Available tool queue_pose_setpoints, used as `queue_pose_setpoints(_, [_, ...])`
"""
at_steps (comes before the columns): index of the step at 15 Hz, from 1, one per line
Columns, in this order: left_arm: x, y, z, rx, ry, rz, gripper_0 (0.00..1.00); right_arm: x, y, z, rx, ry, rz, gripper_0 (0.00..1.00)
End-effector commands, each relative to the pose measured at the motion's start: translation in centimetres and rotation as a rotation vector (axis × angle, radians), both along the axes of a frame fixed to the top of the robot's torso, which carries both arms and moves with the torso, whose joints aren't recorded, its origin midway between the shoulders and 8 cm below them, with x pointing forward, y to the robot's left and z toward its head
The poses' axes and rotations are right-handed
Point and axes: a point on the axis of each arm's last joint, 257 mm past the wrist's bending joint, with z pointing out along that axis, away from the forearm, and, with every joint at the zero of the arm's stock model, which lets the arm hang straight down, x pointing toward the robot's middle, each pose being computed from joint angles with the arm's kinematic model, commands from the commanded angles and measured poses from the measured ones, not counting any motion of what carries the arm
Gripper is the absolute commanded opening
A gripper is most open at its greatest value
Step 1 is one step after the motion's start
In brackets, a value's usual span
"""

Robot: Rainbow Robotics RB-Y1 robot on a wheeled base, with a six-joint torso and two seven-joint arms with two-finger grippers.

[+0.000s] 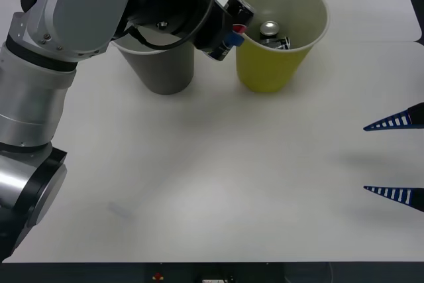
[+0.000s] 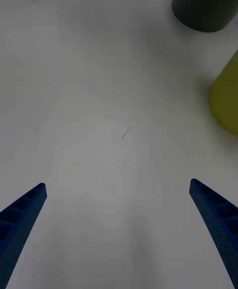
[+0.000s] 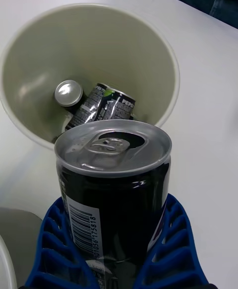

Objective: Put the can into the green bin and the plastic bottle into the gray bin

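White worktop (image 1: 218, 183): left pincer (image 3: 116, 264) clamps can (image 3: 114, 184) beside green bin (image 1: 265, 71) rim, early release risks spill outside; right pincer (image 1: 394, 157) spread, idle.

Bright, even overhead light washes the white table (image 1: 218, 183), leaving soft faint shadows and glare on the can (image 3: 116, 189) top.

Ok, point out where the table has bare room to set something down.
The widest bare patch of the table runs in front of the gray bin and the green bin, across to the open right gripper. It is crowded at the bins: the left gripper holds a can by the green bin's rim, and that bin already holds cans.
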Motion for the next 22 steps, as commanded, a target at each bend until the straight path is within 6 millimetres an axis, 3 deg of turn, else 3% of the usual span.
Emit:
queue_pose_setpoints(1, [1.3, -1.9, 1.7, 0.016, -0.001, 0.005, 0.00, 0.0, 0.0, 0.0, 0.000, 0.000, 0.000, 1.00])
queue_pose_setpoints(6, [3.3, -5.4, 3.5, 0.049, -0.021, 0.045, 0.00, 0.0, 0.0, 0.0, 0.000, 0.000, 0.000, 1.00])
queue_pose_setpoints(11, [5.5, -8.5, 3.4, 0.012, -0.043, 0.049, 0.00, 0.0, 0.0, 0.0, 0.000, 0.000, 0.000, 1.00])
queue_pose_setpoints(17, [6.6, -9.8, 2.7, 0.008, -0.070, 0.051, 0.00, 0.0, 0.0, 0.0, 0.000, 0.000, 0.000, 1.00])
queue_pose_setpoints(18, [6.6, -9.8, 2.7, 0.008, -0.070, 0.051, 0.16, 0.0, 0.0, 0.0, 0.000, 0.000, 0.000, 1.00])
queue_pose_setpoints(19, [6.6, -9.9, 2.8, 0.012, -0.077, 0.046, 0.71, 0.0, 0.0, 0.0, 0.000, 0.000, 0.000, 1.00])
queue_pose_setpoints(20, [6.6, -9.9, 2.7, 0.025, -0.087, 0.032, 1.00, 0.0, 0.0, 0.0, 0.000, 0.000, 0.000, 1.00])
queue_pose_setpoints(22, [6.3, -10.1, 2.5, 0.039, -0.099, 0.002, 1.00, 0.0, 0.0, 0.0, 0.000, 0.000, 0.000, 1.00])
